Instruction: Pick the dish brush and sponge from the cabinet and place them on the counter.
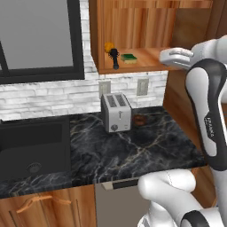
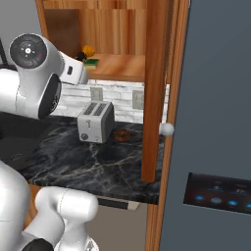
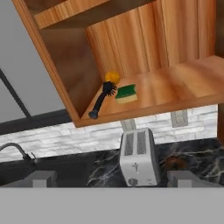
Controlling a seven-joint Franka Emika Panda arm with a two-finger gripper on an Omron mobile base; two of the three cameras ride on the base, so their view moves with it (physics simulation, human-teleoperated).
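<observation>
gripper (image 3: 112, 178) wide open, holding nothing; dish brush (image 3: 101, 99) and sponge (image 3: 126, 92) on cabinet (image 3: 175, 85) shelf, ahead, close together

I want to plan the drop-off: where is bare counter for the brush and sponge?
The counter is bare in front of the toaster, out to its front edge, and between the toaster and the sink. Tighter spot: right of the toaster, where a small brown thing sits by the wall. In the cabinet, the brush, sponge and orange ball crowd the shelf's left end.
</observation>
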